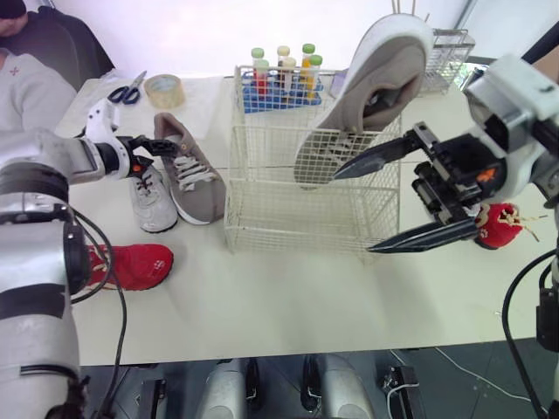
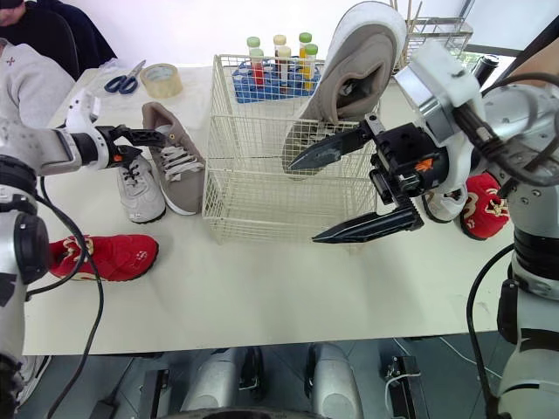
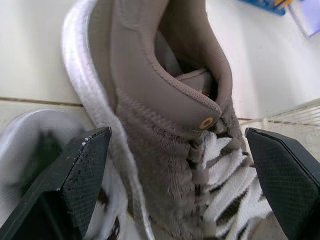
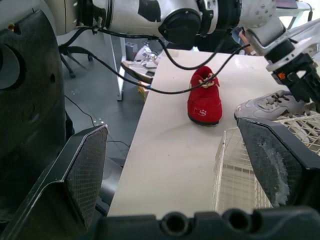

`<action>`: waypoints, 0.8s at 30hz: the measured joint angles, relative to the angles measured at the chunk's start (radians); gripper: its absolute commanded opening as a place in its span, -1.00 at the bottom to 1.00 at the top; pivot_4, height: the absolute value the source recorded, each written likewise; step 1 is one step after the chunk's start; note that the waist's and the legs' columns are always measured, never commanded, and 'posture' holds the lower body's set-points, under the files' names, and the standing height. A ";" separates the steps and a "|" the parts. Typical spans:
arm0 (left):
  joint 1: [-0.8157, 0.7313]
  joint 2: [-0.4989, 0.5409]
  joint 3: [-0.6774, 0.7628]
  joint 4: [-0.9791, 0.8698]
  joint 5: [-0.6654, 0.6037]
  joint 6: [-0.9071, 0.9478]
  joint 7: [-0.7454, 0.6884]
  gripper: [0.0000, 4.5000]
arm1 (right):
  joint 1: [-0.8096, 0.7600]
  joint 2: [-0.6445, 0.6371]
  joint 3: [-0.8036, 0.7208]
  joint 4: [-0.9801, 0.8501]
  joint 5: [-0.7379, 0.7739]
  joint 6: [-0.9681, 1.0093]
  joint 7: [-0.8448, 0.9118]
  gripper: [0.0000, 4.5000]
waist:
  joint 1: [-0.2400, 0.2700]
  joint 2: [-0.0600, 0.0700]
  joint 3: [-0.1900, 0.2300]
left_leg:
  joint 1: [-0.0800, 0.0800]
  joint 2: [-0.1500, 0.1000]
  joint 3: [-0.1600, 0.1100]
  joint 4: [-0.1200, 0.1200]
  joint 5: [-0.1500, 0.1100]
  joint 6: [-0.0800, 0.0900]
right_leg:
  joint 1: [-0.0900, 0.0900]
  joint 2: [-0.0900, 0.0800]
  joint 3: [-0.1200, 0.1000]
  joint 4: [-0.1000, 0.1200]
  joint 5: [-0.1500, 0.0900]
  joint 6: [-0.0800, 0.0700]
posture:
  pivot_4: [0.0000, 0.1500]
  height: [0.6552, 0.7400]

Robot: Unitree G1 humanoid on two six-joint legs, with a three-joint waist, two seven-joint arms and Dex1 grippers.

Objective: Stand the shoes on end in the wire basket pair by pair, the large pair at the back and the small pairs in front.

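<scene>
Going by how things lie, looks like grab-the-second-big-shoe time. Got the first taupe shoe (image 1: 376, 78) already standing toe-down in the wire basket (image 1: 288, 223), right side toward the back, heel poking well above the rim. Leaves the second taupe shoe (image 1: 188, 170) flat on the table (image 1: 288, 297) just left of the basket, snug against a small grey shoe (image 1: 153, 201) on its far-from-basket side. Runs heel-far to toe-near, angled a bit toward the basket. Clearly a job for the left gripper (image 1: 160, 150): sitting right at the heel-and-collar end, reaching in from the left with the forearm roughly level over the table, fingers (image 3: 85, 165) spread wide and straddling the shoe across its width, one on the grey shoe's side, the other on the basket side. Not clamped on anything, no contact visible from the wrist view. Probably needs a small drop and a squeeze across the collar, then a lift over the basket wall into the back left spot. As for the right gripper (image 1: 352, 214): hanging at the basket's front right corner, also wide open and empty, pointing left across the wire. Well apart from the lying shoe, so no help here. Also got a red shoe (image 1: 135, 264) near the front left of the table and another red shoe (image 1: 500, 225) off to the right, behind the right gripper.
</scene>
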 measured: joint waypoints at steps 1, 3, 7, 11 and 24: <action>-0.007 -0.013 0.005 0.016 0.024 -0.017 0.007 1.00 | 0.005 -0.005 -0.002 -0.007 0.000 -0.002 -0.003 0.98 | 0.000 0.000 0.000 | 0.000 0.000 0.000 0.000 0.000 0.000 | 0.000 0.000 0.000 0.000 0.000 0.000 | 1.00 1.00; -0.016 -0.036 0.013 0.032 0.063 -0.052 0.017 0.75 | 0.019 -0.012 -0.003 -0.014 -0.001 -0.008 -0.012 1.00 | 0.000 0.000 0.000 | 0.000 0.000 0.000 0.000 0.000 0.000 | 0.000 0.000 0.000 0.000 0.000 0.000 | 1.00 1.00; -0.019 -0.067 0.028 0.062 0.130 -0.122 0.039 -0.06 | 0.040 -0.020 -0.006 -0.019 -0.003 -0.010 -0.034 1.00 | 0.001 0.000 0.000 | 0.000 0.000 0.000 0.000 0.000 0.000 | 0.000 -0.001 0.000 0.001 0.000 0.000 | 1.00 1.00; -0.020 -0.081 0.065 0.077 0.168 -0.152 0.040 -0.80 | 0.042 -0.022 -0.007 -0.040 0.004 -0.008 -0.054 1.00 | 0.002 0.000 0.000 | 0.000 0.000 0.000 0.001 0.000 0.000 | 0.000 -0.001 0.000 0.001 0.000 0.000 | 1.00 1.00; -0.020 -0.005 0.296 -0.090 0.145 -0.307 0.129 -0.91 | 0.061 -0.023 -0.101 -0.022 0.043 0.035 -0.192 1.00 | -0.003 -0.004 0.002 | -0.001 0.000 0.000 0.000 0.000 0.000 | -0.001 -0.001 0.000 0.001 0.000 0.000 | 1.00 1.00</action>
